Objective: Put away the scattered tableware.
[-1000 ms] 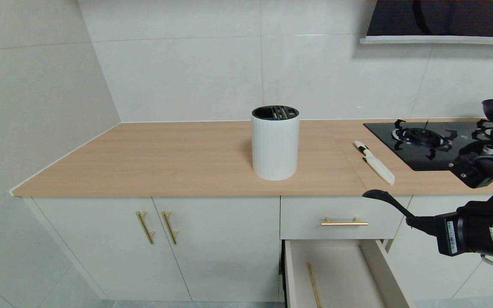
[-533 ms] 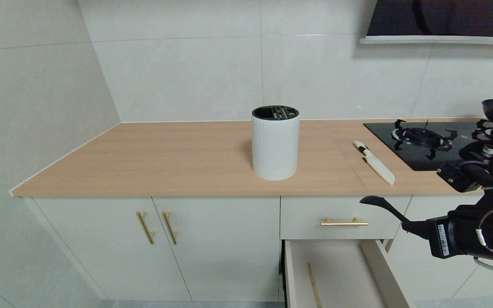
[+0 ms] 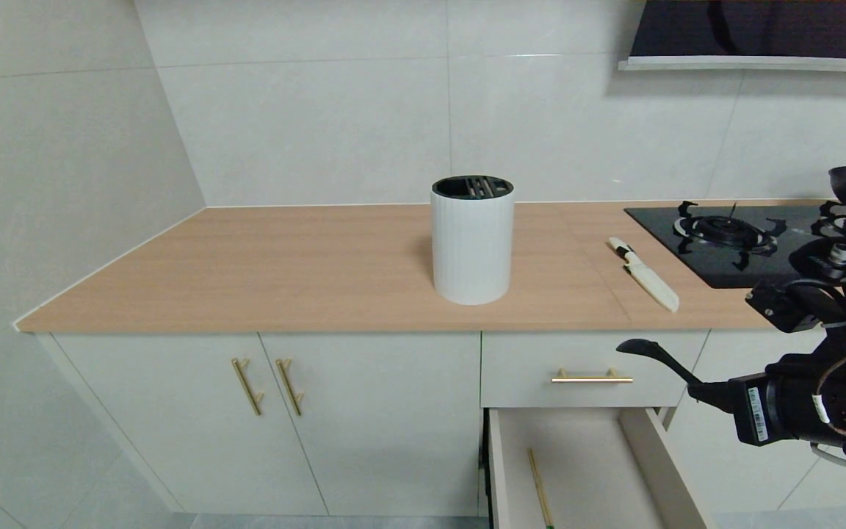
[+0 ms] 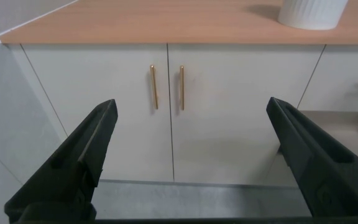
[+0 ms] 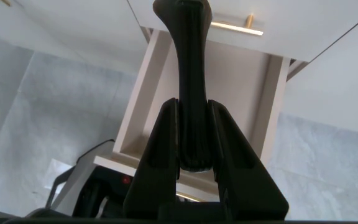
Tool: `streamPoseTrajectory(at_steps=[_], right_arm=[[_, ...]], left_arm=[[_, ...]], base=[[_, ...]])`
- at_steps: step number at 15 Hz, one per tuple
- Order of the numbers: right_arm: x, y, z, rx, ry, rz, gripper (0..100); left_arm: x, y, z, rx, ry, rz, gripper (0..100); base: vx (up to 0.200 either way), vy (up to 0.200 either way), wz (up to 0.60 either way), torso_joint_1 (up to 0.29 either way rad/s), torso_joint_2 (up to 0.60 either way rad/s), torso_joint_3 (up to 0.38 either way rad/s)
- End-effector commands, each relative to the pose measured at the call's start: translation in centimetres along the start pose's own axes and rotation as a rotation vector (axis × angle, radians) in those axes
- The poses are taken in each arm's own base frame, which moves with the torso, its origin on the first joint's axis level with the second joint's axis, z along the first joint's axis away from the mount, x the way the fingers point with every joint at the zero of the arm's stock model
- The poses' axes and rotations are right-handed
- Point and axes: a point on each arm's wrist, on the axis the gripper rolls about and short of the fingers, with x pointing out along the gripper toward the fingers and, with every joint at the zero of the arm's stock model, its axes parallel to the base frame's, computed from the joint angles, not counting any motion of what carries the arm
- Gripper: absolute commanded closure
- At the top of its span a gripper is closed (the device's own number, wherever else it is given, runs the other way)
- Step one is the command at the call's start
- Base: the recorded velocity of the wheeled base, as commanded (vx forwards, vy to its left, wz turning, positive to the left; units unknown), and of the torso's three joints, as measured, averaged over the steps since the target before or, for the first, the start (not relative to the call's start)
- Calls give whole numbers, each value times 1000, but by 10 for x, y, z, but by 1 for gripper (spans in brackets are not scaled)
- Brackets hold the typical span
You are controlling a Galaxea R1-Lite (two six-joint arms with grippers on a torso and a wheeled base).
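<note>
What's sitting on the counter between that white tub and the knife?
Nothing; in the head view, the wooden counter between the white tub and the knife is bare.

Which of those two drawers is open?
The lower drawer, pulled out with its inside showing; the upper drawer above it, with the gold handle, is shut.

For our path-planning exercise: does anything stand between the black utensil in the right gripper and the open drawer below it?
Nothing visible does. The right gripper holds the black utensil above the open drawer. Only chopsticks lie on the drawer's floor, toward its left side.
</note>
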Motion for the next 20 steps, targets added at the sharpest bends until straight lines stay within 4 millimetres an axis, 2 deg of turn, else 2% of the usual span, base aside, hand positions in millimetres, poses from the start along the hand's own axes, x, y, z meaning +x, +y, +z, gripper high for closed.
streamPoseTrajectory(at_steps=[1, 12, 20], right_arm=[[2, 0, -1, 0, 8, -1, 100], [3, 0, -1, -3, 13, 0, 100], [4, 0, -4, -8, 23, 0, 100]], left_arm=[[0, 0, 0, 0, -1, 0, 0], [0, 0, 0, 0, -1, 0, 0], [0, 0, 0, 0, -1, 0, 0]], base=[[0, 0, 0, -193, 437, 237], [0, 0, 0, -198, 484, 278], [0, 0, 0, -146, 453, 303]])
